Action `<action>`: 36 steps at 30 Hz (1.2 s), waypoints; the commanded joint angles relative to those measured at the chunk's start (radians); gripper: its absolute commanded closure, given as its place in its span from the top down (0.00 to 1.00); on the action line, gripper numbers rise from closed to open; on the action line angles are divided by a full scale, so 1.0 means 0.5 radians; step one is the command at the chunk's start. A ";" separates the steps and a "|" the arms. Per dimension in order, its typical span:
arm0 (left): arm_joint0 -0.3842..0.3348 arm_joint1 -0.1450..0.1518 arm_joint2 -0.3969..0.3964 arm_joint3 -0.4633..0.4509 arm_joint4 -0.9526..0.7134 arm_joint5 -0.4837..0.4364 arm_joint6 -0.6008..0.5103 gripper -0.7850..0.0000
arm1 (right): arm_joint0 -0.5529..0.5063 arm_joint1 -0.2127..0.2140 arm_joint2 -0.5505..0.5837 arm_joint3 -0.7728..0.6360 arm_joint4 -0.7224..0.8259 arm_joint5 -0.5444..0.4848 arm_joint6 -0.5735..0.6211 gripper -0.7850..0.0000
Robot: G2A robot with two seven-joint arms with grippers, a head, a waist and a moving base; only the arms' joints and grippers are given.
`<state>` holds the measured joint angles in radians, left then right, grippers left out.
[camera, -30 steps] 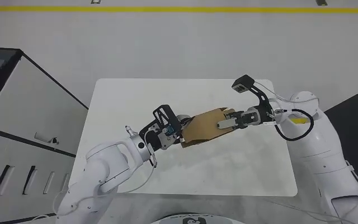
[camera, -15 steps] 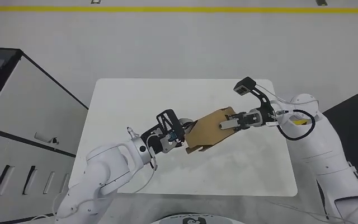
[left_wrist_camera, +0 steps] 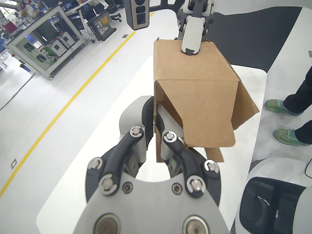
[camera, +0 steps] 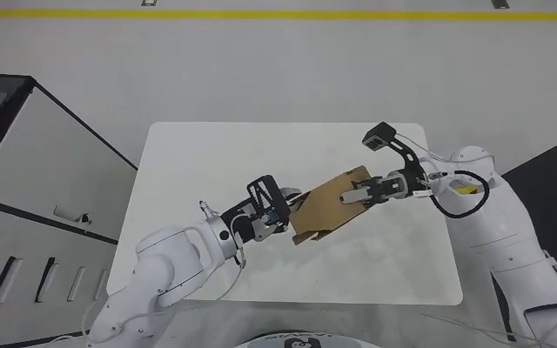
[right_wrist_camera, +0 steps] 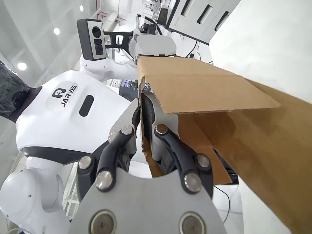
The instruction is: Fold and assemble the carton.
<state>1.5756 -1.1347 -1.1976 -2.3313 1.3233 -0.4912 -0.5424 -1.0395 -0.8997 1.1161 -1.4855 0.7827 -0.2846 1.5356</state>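
With left gripper (left_wrist_camera: 154,120) and right gripper (right_wrist_camera: 143,115) each pinching a carton (left_wrist_camera: 195,93) wall, best pull evenly, squaring it without tearing.

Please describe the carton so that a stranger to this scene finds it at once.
Look at the white rounded table. Near its middle, a brown cardboard carton is held between the left pincer and the right pincer. It alone is brown.

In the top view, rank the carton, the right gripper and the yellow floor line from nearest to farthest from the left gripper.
1. carton: its near end is clamped in the jaws of the left gripper.
2. right gripper: shut on the carton's opposite end.
3. yellow floor line: beyond the far edge of the table.
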 commanded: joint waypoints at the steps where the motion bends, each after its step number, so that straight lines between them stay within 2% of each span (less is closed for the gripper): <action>1: 0.016 -0.004 -0.038 0.002 -0.040 0.124 0.042 1.00 | -0.023 -0.002 0.015 0.026 0.060 -0.009 -0.009 0.00; 5: 0.058 0.004 -0.150 -0.034 -0.054 0.189 0.090 1.00 | -0.074 -0.014 0.033 0.067 0.240 -0.014 -0.014 0.00; 11: 0.145 0.020 -0.362 -0.037 -0.169 0.164 0.191 1.00 | -0.123 -0.047 0.014 0.095 0.576 0.001 0.001 0.00; 14: 0.193 0.028 -0.463 -0.037 -0.237 0.122 0.287 1.00 | -0.107 -0.062 -0.005 0.126 0.647 0.001 0.001 0.00; 21: 0.193 0.028 -0.463 -0.037 -0.237 0.122 0.287 1.00 | -0.107 -0.062 -0.005 0.126 0.647 0.001 0.001 0.00; 26: 0.212 0.027 -0.502 -0.005 -0.277 0.166 0.331 1.00 | -0.167 -0.081 -0.001 0.059 0.754 0.042 -0.119 0.00; 31: 0.324 0.038 -0.697 0.051 -0.467 0.089 0.427 1.00 | -0.168 -0.111 -0.008 0.025 0.922 0.085 -0.088 0.00; 34: 0.390 0.049 -0.812 0.082 -0.587 -0.037 0.462 1.00 | -0.159 -0.131 -0.033 -0.008 0.976 0.114 -0.085 0.00; 36: 0.395 0.051 -0.825 0.084 -0.588 -0.057 0.458 1.00 | -0.158 -0.134 -0.037 -0.011 0.977 0.115 -0.087 0.00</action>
<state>1.7735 -1.1093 -1.6112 -2.2889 1.0273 -0.5252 -0.3121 -1.1184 -0.9668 1.0975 -1.4914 1.2720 -0.2268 1.4926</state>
